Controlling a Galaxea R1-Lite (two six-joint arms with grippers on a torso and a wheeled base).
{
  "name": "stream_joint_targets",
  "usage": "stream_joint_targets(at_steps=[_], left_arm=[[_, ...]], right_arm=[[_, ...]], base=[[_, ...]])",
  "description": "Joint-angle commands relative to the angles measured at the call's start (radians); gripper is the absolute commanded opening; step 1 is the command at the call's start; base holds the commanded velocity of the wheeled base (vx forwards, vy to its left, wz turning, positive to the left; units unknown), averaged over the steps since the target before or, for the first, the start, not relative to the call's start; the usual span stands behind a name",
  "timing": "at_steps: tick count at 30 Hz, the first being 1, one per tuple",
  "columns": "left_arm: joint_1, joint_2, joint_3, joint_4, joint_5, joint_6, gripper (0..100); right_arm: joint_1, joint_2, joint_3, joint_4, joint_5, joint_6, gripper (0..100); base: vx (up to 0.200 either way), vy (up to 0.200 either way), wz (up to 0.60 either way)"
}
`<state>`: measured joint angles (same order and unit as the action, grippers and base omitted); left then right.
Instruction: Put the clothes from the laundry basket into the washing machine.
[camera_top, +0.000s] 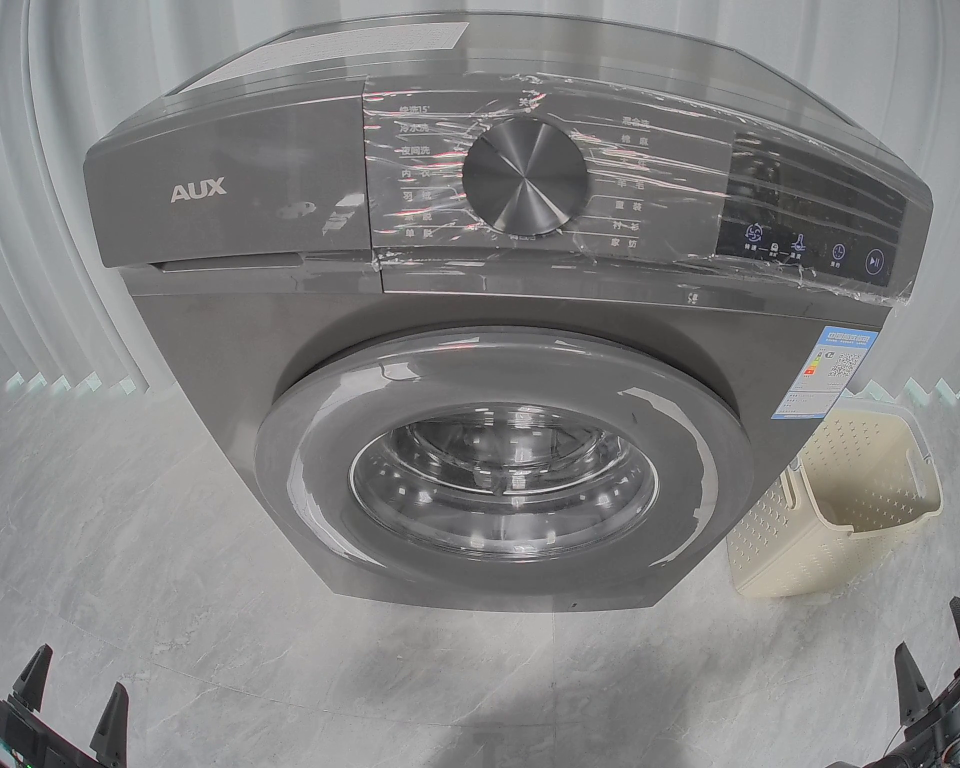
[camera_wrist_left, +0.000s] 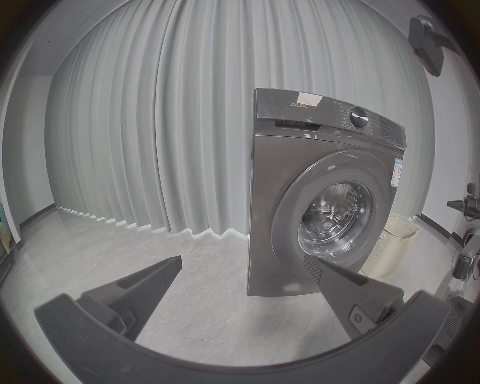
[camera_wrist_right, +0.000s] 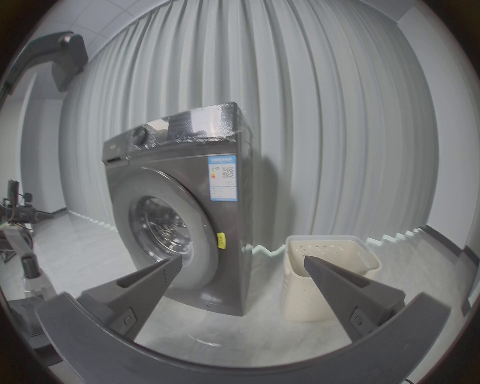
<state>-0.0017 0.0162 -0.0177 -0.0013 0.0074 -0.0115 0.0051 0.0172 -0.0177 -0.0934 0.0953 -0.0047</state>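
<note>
A grey front-loading washing machine (camera_top: 500, 300) stands before me with its round glass door (camera_top: 503, 480) closed; its drum looks bare through the glass. A cream perforated laundry basket (camera_top: 840, 500) sits on the floor at the machine's right side, and no clothes show inside it. My left gripper (camera_top: 70, 695) is low at the left, open and holding nothing. My right gripper (camera_top: 935, 650) is low at the right, open and holding nothing. The left gripper (camera_wrist_left: 242, 262) faces the washing machine (camera_wrist_left: 320, 195). The right gripper (camera_wrist_right: 242, 262) faces the machine's right side and the basket (camera_wrist_right: 325, 275).
Pale marble-look floor (camera_top: 150, 560) stretches in front of and to the left of the machine. White pleated curtains (camera_wrist_left: 150, 125) hang behind it. The basket stands close against the machine's right corner.
</note>
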Motion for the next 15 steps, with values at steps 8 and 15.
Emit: stream_joint_targets(at_steps=[8, 15], left_arm=[[0.000, -0.013, 0.016, 0.000, 0.000, -0.007, 100], [0.000, -0.013, 0.016, 0.000, 0.000, -0.005, 100]], right_arm=[[-0.001, -0.017, 0.018, 0.072, -0.109, 0.008, 100], [-0.002, -0.017, 0.018, 0.089, -0.112, 0.018, 100]], base=[[0.000, 0.000, 0.00], [0.000, 0.000, 0.00]])
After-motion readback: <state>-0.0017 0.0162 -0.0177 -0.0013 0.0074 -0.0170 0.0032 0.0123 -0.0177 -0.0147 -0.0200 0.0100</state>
